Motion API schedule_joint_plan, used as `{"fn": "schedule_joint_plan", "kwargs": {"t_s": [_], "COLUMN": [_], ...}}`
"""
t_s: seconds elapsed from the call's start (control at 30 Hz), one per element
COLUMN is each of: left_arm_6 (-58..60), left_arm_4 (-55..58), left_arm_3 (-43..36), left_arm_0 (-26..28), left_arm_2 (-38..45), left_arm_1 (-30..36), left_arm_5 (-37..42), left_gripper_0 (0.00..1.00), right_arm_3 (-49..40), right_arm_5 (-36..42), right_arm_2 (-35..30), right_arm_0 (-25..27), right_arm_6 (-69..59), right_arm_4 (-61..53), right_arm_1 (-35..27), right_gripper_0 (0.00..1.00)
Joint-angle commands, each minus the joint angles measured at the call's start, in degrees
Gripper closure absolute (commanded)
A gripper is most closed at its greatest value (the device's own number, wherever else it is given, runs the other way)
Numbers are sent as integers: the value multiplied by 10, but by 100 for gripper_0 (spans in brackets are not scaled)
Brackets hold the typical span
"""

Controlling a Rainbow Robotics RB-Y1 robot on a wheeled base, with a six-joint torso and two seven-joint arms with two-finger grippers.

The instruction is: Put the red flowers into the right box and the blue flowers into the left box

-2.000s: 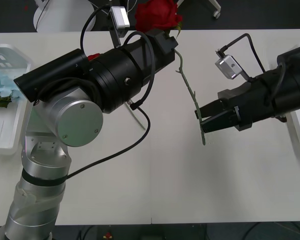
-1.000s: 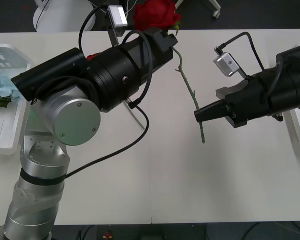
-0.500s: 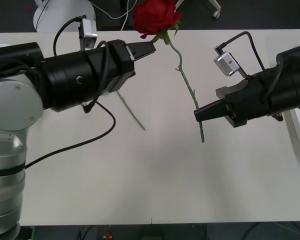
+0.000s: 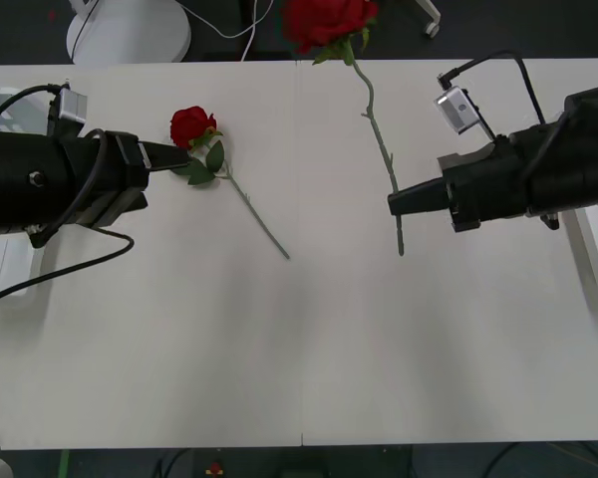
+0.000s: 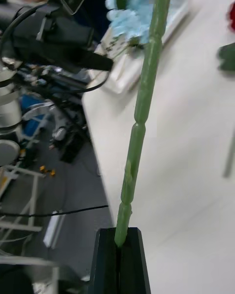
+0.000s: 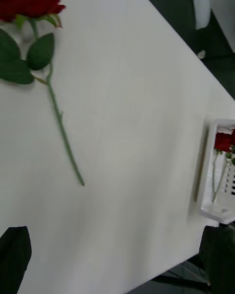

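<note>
Right gripper [image 4: 393, 205] clamped on lower stem of held rose [image 4: 331, 20] — stem seen pinched between black fingers [image 5: 119, 259] in right wrist view; bloom carried high above table's far edge, stem tip hanging just below jaws. Left gripper [image 4: 182, 155] spread open (fingertips at both corners in left wrist view), tips still high above level of second rose [image 4: 190, 125], which is laid flat on table [image 4: 299, 349], stem angled toward centre. Right box [image 6: 209, 176] seen at table's right end, red blooms inside. Blue flowers [image 5: 133, 2] heaped in left box [image 5: 169, 17].
</note>
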Motion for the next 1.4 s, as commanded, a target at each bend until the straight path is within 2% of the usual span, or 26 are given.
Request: {"fn": "schedule_joint_plan", "kwargs": {"t_s": [0.03, 0.13, 0.37, 0.73, 0.9, 1.23, 1.4], "left_arm_6": [-8, 11, 50, 65, 74, 119, 173], "left_arm_4": [-100, -175, -253, -278, -287, -333, -383], "left_arm_3": [44, 103, 233, 505, 591, 712, 723], "left_arm_0": [-46, -79, -144, -289, -329, -381, -387], "left_arm_2": [-62, -112, -189, -231, -260, -296, -311], "left_arm_1": [-11, -22, -31, -35, -41, -65, -81], "left_arm_5": [-9, -34, -101, -236, -269, -313, -315], "left_gripper_0": [0, 0, 0, 0, 0, 0, 0], "right_arm_3": [-20, -20, 12, 153, 194, 235, 273], "right_arm_5": [-43, -50, -32, 20, 15, -14, -40], "right_arm_2": [-31, -55, -102, -153, -154, -152, -120], "right_arm_0": [0, -6, -6, -7, -7, -6, -7], "right_arm_6": [-55, -96, -164, -159, -161, -175, -175], "right_arm_4": [68, 174, 350, 505, 629, 850, 896], "right_arm_1": [-54, -77, -141, -233, -230, -155, -136], "right_gripper_0": [100, 100, 100, 100, 100, 100, 100]}}
